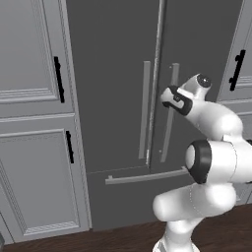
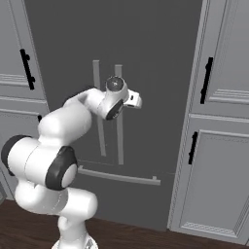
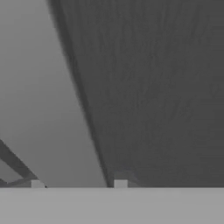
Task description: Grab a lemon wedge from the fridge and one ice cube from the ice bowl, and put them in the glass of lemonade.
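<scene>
Fridge's left door closed, right door slightly ajar, directly in front of the pincer (image 3: 78, 184); pincer up against the right door's bar handle (image 1: 170, 123). Pincer tips (image 3: 37, 184) part-spread; whether they pinch the handle, cannot tell.

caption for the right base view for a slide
White arm's gripper at the right-door light-grey bar handle of the slightly open dark-grey two-door fridge.

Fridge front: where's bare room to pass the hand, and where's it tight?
Free: the broad fridge door face between the grey cabinets and the left handle. Tight: the narrow slot between the left handle and the right handle, with the gripper at the right handle; the drawer handle sits close below.
</scene>
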You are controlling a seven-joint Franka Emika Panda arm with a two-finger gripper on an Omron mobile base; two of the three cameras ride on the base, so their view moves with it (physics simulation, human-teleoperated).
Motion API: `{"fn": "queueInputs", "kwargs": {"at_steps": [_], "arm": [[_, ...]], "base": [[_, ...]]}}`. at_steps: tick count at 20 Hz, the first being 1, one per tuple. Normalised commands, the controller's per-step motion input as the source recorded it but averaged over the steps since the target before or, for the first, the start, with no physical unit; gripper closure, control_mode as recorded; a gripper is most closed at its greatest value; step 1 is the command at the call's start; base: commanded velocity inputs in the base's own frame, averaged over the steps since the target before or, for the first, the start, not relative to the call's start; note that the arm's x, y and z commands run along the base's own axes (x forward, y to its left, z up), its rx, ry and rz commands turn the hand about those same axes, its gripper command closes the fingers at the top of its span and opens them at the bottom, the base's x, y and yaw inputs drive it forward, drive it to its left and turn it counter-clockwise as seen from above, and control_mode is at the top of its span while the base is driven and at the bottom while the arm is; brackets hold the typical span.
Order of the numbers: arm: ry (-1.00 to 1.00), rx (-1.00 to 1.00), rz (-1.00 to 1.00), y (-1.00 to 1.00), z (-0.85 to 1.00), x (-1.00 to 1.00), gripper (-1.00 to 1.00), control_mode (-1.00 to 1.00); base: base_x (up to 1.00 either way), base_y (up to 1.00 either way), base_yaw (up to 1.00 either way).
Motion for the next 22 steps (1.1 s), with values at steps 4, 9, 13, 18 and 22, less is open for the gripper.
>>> {"fn": "queueInputs", "kwargs": {"at_steps": [4,9,13,18,22], "arm": [[0.0,0.23,-0.04,-1.0,0.07,-1.0,1.0,-1.0],[-0.07,0.2,-0.04,-0.97,0.06,-1.0,1.0,-1.0],[0.0,0.12,-0.13,-0.76,0.38,-0.99,1.0,-1.0],[0.03,0.04,-0.25,-0.63,0.47,-0.72,1.0,-1.0],[0.09,0.0,-0.29,-0.54,0.25,-0.49,-1.0,-1.0]], "base": [[0.0,0.0,0.0],[0.0,0.0,0.0],[0.0,0.0,0.0],[0.0,0.0,0.0],[0.0,0.0,0.0]]}}
